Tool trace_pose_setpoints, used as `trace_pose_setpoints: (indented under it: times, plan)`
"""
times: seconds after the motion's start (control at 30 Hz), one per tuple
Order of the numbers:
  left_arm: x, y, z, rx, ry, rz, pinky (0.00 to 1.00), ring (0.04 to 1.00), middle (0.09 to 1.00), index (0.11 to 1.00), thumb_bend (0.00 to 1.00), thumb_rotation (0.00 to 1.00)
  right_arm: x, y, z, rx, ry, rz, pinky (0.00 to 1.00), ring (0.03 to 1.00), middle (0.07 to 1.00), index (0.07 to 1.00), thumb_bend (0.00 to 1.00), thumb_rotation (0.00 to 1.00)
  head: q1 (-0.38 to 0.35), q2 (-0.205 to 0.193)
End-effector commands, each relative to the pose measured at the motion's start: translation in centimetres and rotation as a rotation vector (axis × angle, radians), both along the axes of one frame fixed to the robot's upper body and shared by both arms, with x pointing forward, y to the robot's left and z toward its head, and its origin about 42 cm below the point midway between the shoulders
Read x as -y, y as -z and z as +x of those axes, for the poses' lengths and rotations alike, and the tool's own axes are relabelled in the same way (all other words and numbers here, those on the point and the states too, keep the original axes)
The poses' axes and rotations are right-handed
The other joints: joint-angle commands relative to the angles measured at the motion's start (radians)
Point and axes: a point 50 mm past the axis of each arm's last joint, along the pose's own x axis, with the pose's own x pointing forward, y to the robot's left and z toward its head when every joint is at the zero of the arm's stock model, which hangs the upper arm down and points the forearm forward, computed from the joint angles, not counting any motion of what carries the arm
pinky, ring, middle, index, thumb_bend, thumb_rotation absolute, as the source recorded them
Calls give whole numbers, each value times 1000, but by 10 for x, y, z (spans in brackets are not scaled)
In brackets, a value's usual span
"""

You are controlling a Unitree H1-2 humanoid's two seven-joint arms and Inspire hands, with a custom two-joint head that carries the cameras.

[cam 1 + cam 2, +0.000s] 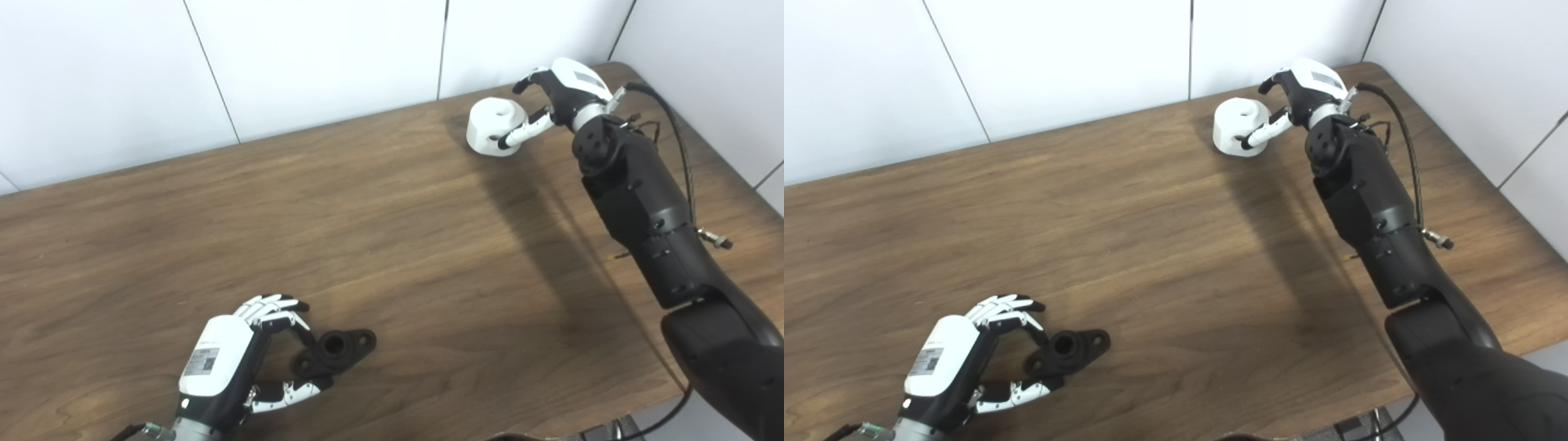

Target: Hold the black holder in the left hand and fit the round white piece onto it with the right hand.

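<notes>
Your left hand (229, 361): fingers spread around the black holder (334, 352), not clearly gripping.
Your right hand (560, 92): cupping the round white piece (493, 125), grip unclear.

Matt black holder (334, 352), matt white piece (493, 125), wood-grain table (392, 245)

Both head cameras look down at a slant across the wooden bench (392, 245) toward the white panelled wall (306, 55) behind it. They sit side by side, so the right eye view shows the same scene displaced leftward. Each takes in most of the benchtop, its far right corner and both arms entering from below.
</notes>
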Motion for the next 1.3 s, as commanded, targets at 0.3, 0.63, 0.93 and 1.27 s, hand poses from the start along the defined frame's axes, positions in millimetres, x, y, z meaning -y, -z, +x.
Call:
trace_pose_setpoints:
  times: [0.3,0.63,0.93,1.27]
  plan:
    - [-9,20,-12,-119,-10,73,839,831,764,487,518,45,5,-29,6,73,-4,-45,856,969,923,744,846,305,-2,-3]
    - [-9,21,-12,-114,-9,70,838,832,763,487,518,45,0,-31,12,66,-12,-41,853,962,915,744,848,311,-3,-1]
    - [-8,21,-12,-109,-11,74,829,826,761,487,518,45,0,-30,13,63,-13,-39,860,969,917,742,836,299,-1,-1]
    - [-6,19,-12,-106,-11,80,826,823,761,487,518,45,0,-30,14,70,-14,-37,837,962,908,729,813,278,2,1]
